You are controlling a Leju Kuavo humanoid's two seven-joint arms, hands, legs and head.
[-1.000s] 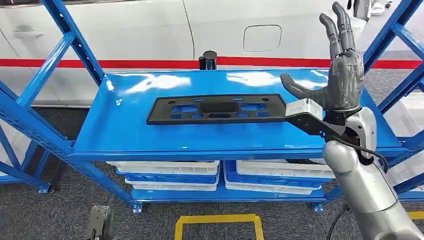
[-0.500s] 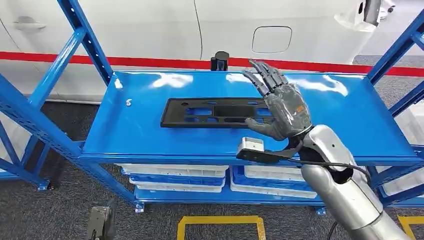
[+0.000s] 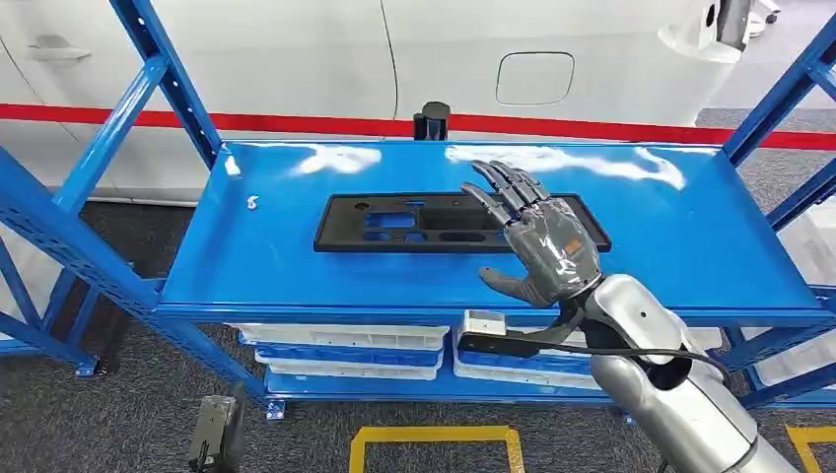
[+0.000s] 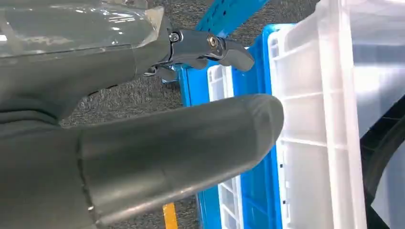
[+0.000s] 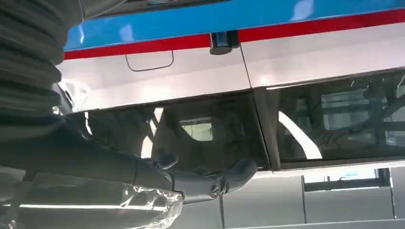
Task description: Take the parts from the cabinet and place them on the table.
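Note:
A long flat black part [image 3: 394,222] with several cut-outs lies across the middle of the blue cabinet's top shelf [image 3: 690,236]. My right hand [image 3: 537,246] hovers low over the part's right end, fingers spread and pointing toward the back of the shelf, thumb out to the left. It holds nothing, and I cannot tell whether it touches the part. The right wrist view has that hand [image 5: 95,176] against the white car. My left hand [image 4: 143,143] hangs beside the lower bins with its thumb stretched out and nothing in it.
White and blue bins [image 3: 335,340] sit stacked on the lower shelf, also seen close up as bins [image 4: 310,119]. Blue slanted frame struts [image 3: 158,79] flank the shelf. A white car [image 3: 296,59] stands behind. A small black post [image 3: 432,120] rises at the shelf's back edge. Yellow floor marking [image 3: 434,434] lies in front.
My right hand has come down from an upright pose at the shelf's right side and moved left, now lying low over the black part's right end. The camera view shifted slightly.

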